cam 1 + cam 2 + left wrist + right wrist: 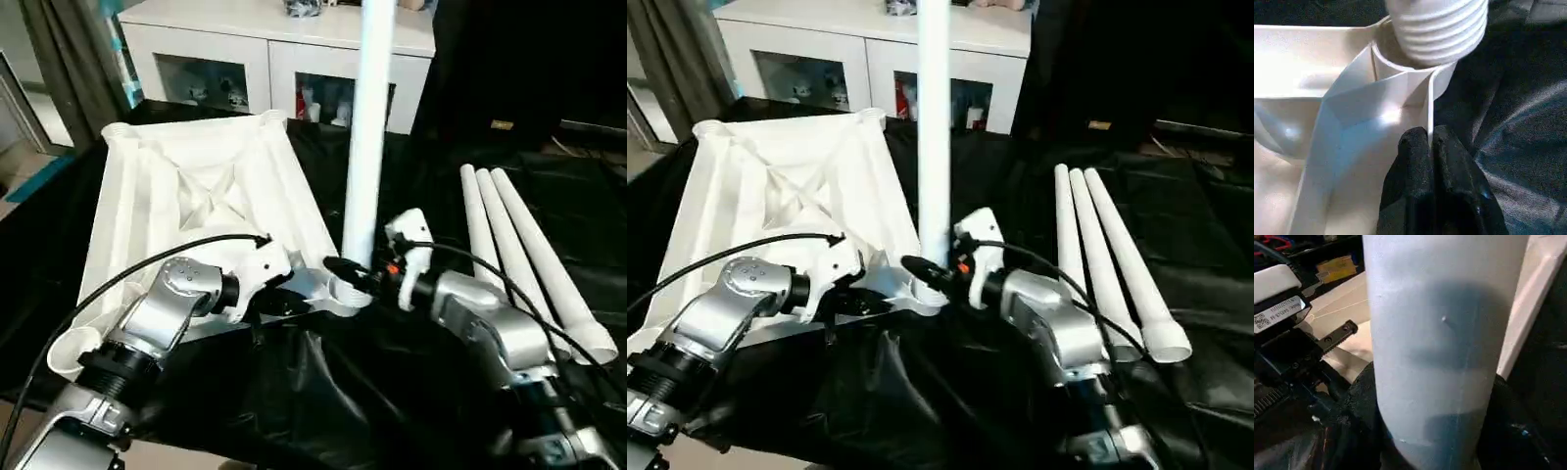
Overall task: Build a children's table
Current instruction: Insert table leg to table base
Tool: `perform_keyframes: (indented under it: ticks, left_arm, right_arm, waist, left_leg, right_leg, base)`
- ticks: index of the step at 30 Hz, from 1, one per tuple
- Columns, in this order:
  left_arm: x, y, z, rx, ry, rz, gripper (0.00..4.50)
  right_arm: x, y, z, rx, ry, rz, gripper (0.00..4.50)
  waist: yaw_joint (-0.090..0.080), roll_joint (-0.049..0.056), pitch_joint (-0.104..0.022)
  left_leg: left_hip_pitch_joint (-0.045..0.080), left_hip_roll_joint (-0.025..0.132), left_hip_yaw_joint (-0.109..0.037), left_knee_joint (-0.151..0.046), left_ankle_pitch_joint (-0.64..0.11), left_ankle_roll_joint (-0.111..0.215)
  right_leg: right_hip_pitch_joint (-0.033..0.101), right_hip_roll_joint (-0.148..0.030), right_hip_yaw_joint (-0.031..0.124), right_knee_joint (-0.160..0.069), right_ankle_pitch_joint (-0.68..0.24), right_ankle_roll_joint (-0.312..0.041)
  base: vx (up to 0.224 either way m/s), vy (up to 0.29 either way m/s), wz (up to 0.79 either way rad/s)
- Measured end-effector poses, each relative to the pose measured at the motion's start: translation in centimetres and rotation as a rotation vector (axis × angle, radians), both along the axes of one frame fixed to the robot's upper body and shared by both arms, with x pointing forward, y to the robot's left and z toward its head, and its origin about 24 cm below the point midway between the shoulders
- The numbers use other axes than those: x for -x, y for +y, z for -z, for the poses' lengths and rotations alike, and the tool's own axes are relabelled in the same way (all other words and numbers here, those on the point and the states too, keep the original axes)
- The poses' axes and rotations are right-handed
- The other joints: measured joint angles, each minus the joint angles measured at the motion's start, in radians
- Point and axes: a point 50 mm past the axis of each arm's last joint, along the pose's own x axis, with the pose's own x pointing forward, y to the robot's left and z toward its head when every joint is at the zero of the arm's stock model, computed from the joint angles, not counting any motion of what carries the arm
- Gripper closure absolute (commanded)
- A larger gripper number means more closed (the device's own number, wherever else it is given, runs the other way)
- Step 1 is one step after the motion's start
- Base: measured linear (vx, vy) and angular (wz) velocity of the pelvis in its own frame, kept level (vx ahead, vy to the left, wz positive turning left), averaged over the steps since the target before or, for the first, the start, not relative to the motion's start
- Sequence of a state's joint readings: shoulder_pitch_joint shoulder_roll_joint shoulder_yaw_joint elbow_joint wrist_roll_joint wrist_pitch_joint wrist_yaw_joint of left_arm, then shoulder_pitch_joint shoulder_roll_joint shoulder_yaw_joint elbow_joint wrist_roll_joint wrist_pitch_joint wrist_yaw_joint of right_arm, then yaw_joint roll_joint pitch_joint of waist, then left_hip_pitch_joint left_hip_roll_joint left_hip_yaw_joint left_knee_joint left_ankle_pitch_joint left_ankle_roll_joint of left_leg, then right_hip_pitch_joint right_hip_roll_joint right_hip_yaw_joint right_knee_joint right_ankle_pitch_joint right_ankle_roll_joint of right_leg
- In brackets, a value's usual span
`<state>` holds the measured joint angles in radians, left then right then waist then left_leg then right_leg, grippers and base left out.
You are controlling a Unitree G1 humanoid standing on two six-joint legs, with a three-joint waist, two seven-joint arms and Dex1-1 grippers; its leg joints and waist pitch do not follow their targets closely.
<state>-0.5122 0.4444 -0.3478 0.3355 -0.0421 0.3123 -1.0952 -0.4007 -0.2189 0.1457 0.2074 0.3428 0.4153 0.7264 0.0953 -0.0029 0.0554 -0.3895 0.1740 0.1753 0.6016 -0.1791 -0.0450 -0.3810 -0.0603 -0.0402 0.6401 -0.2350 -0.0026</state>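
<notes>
The right gripper (345, 271) clasped the upright leg (367, 147) just above the tabletop's (196, 196) near corner socket (1415, 66). The left gripper (1429, 147) pinched the rim beside it. Three spare legs (524, 255) lay close together, rightward.

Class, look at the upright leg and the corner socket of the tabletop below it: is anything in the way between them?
Nothing visible. The upright leg, held by the right gripper, already meets the corner socket of the tabletop. The left gripper pinches a rib beside it.
</notes>
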Motion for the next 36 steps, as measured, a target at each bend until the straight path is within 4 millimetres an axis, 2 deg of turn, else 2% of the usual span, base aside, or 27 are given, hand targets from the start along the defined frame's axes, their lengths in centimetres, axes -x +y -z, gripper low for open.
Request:
perform_keyframes:
  ticks: [8, 14, 26, 32, 35, 36]
  left_arm:
    - [0.4, 0.1, -0.1, -0.003, -0.001, 0.004, 4.50]
    - [0.3, 0.4, -0.1, -0.014, 0.005, -0.010, 4.50]
    - [0.3, 0.5, -0.1, -0.018, 0.002, -0.019, 4.50]
    - [0.3, 0.5, 0.0, -0.017, 0.003, -0.020, 4.50]
    - [0.3, 0.5, 0.0, -0.017, 0.004, -0.019, 4.50]
    - [0.3, 0.5, 0.0, -0.016, 0.006, -0.018, 4.50]
  right_arm:
    - [-0.8, 0.2, 0.5, -0.029, 0.018, 0.020, 2.57]
    - [-1.2, 0.7, 0.8, -0.052, 0.022, 0.008, 2.57]
    - [-1.2, 0.4, 1.5, -0.111, 0.014, 0.029, 2.57]
    - [-0.6, 0.0, 2.6, -0.225, 0.003, 0.098, 2.57]
    - [-0.2, -0.2, 2.7, -0.250, -0.024, 0.109, 2.57]
    - [-0.1, -0.3, 2.8, -0.252, -0.033, 0.111, 2.57]
  waist:
    - [0.000, 0.000, 0.000]
    - [-0.006, -0.001, 0.000]
    - [-0.006, 0.001, 0.000]
    - [-0.005, 0.012, 0.001]
    - [-0.003, 0.014, 0.001]
    - [-0.002, 0.020, 0.001]
  left_leg:
    - [-0.001, 0.000, 0.000, 0.000, 0.000, 0.000]
    - [0.001, 0.000, 0.000, 0.000, 0.000, 0.000]
    - [0.002, 0.000, 0.000, 0.000, 0.000, 0.000]
    - [0.002, 0.000, 0.000, 0.000, 0.000, 0.000]
    - [0.002, 0.000, 0.000, 0.000, 0.000, 0.000]
    - [0.001, 0.000, -0.001, 0.001, 0.000, 0.000]
  right_leg:
    - [-0.001, 0.000, 0.000, 0.000, 0.000, 0.000]
    - [-0.001, 0.000, 0.000, 0.002, 0.000, 0.000]
    - [0.000, 0.000, 0.000, 0.004, 0.000, 0.000]
    - [0.000, 0.000, 0.000, 0.004, 0.000, 0.000]
    - [0.000, 0.000, 0.000, 0.004, 0.000, -0.001]
    - [0.000, 0.000, -0.001, 0.004, 0.000, -0.001]
  base:
    - [0.000, 0.000, 0.00]
    - [0.000, 0.000, 0.00]
    - [0.000, 0.000, 0.00]
    - [0.000, 0.000, 0.00]
    - [0.000, 0.000, 0.00]
    - [0.000, 0.000, 0.00]
